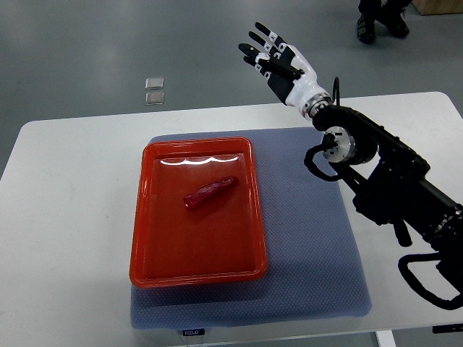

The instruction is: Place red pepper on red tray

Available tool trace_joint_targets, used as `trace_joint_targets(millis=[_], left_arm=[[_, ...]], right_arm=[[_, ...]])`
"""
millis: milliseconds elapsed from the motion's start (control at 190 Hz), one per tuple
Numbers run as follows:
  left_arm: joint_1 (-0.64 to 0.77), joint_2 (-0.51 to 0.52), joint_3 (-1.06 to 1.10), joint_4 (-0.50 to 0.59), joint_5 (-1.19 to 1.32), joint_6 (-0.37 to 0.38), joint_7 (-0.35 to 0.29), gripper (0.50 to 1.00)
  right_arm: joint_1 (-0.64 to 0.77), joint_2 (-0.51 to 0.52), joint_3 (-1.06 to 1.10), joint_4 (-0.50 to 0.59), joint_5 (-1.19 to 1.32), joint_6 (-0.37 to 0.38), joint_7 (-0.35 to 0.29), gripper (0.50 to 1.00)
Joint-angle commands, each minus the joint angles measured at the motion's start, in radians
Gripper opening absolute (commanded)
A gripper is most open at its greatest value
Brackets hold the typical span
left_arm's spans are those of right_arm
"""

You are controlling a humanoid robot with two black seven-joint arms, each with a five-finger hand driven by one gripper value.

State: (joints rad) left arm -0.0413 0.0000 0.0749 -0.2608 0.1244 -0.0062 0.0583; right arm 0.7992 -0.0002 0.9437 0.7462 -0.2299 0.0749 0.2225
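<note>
1. Red pepper (209, 193) lies inside the red tray (145, 246), near its middle, tilted.
2. Red tray rests on a blue mat (311, 246) on the white table (65, 217).
3. Right hand (278, 63) is raised beyond the table's far edge, fingers spread, holding nothing.

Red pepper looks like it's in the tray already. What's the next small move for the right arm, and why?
Probably just pull the right arm back to rest. The red pepper already lies inside the red tray, and the right robot hand is open, empty, raised beyond the table's far edge, so nothing seems left to place.
</note>
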Motion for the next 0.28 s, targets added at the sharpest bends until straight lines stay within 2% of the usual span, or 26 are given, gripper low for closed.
trace_joint_targets(millis=[0,116,273], left_arm=[[0.001,0.0,0.0,0.0,0.0,0.0,0.002,1.0],[0.0,0.0,0.0,0.0,0.0,0.0,0.0,1.0],[0.0,0.0,0.0,0.002,0.0,0.0,0.0,1.0]], right_arm=[[-0.089,0.0,0.027,0.002,0.098,0.036,0.003,0.913],[-0.141,0.0,0.029,-0.001,0.123,0.086,0.003,0.913],[-0.152,0.0,0.03,-0.001,0.126,0.091,0.012,0.913]])
